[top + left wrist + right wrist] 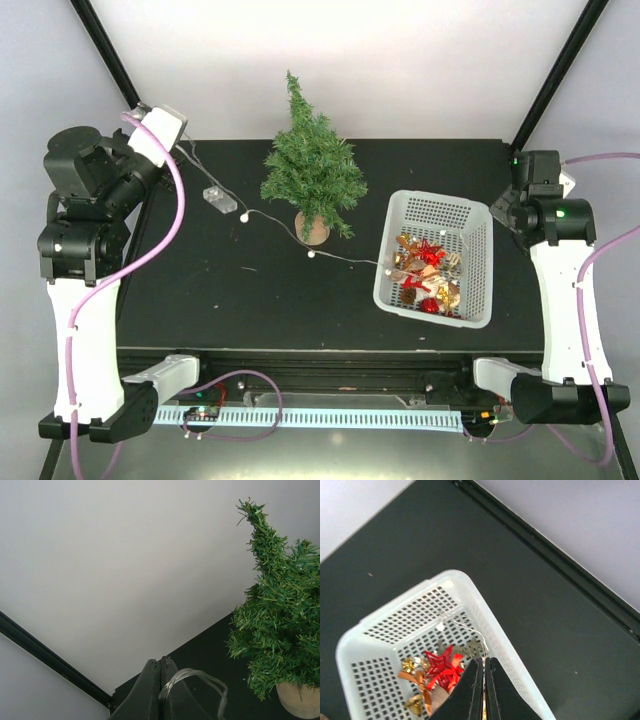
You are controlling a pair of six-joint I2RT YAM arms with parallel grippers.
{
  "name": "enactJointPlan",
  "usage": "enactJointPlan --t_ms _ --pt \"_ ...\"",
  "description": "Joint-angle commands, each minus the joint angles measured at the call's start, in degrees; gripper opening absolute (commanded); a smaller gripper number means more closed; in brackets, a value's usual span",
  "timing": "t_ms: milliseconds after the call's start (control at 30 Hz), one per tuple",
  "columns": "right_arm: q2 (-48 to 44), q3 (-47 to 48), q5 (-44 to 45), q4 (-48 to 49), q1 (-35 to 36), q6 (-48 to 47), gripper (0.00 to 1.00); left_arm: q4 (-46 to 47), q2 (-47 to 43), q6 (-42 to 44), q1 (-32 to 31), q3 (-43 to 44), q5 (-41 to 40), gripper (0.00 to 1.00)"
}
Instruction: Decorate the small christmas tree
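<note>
**Task item.** The tree [313, 170] stands upright in its pot [312, 229] at the centre rear of the table [220, 290]. In the left wrist view it fills the right edge, with the pot at the lower corner.

**Left end effector** [161, 667]. Raised at the left rear corner, well apart from the tree. The fingers are pressed together and clenched on a clear loop of wire [196, 679].

**Right end effector** [483, 662]. Held above the right side of the basket [450, 577]. The fingers are clenched to a narrow slit, and the thin wire [465, 630] runs up from the basket into it.

**Surroundings.**
- The wire [340, 257] crosses the table from the left rear. It passes a clear battery box [222, 198], runs in front of the pot and continues over the basket's left wall.
- Small bulbs [311, 254] sit along the wire.
- The white perforated basket [440, 210] lies right of the tree, near it but not touching.
- The basket holds red and gold ornaments [428, 270], including a red star [441, 667].
- Black frame posts [105, 45] rise at both rear corners.
- Pink cables [170, 215] run along both arms.
</note>
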Motion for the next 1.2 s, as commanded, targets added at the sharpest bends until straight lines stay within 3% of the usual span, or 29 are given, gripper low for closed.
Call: enactJointPlan --t_ms 0,133,200,300,400,567,733,833,1000,1167 --pt "-0.57 -3.67 0.47 0.61 -0.76 1.14 0.06 1.27 0.41 -1.34 0.48 0.77 1.15 0.02" --pt "-1.72 -4.23 -11.48 4.76 -0.60 -3.74 0.15 1.18 0.66 -0.84 0.40 0.86 2.34 0.02" --pt "-2.93 -5.23 -20.26 8.83 0.59 -5.92 0.29 1.42 0.91 -0.92 0.36 0.93 2.75 0.02" --pt "-3.94 -6.70 -30.68 13.66 6.22 -7.83 0.47 2.23 1.10 -1.41 0.33 1.18 3.12 0.02" --pt "-4.47 -8.25 -36.78 17.17 15.02 -10.59 0.57 3.10 1.42 -1.64 0.37 1.77 3.17 0.02" --pt "-1.27 -10.62 -42.97 15.67 26.56 -13.26 0.57 3.89 1.64 -1.78 0.40 2.09 3.24 0.02" --pt "-5.05 -22.74 -56.25 33.22 27.21 0.53 0.56 4.00 1.69 -1.96 0.40 2.63 3.55 0.02" --pt "-5.54 -28.78 -57.89 42.57 29.16 7.44 0.57 4.01 1.49 -1.90 0.40 2.99 3.54 0.02" --pt "1.12 -23.78 -50.20 31.97 31.01 4.26 0.56 3.49 1.14 -1.92 0.41 3.49 4.01 0.02" --pt "4.70 -22.98 -45.82 26.99 31.06 12.65 0.55 3.07 0.94 -2.71 0.38 3.47 4.10 0.02"
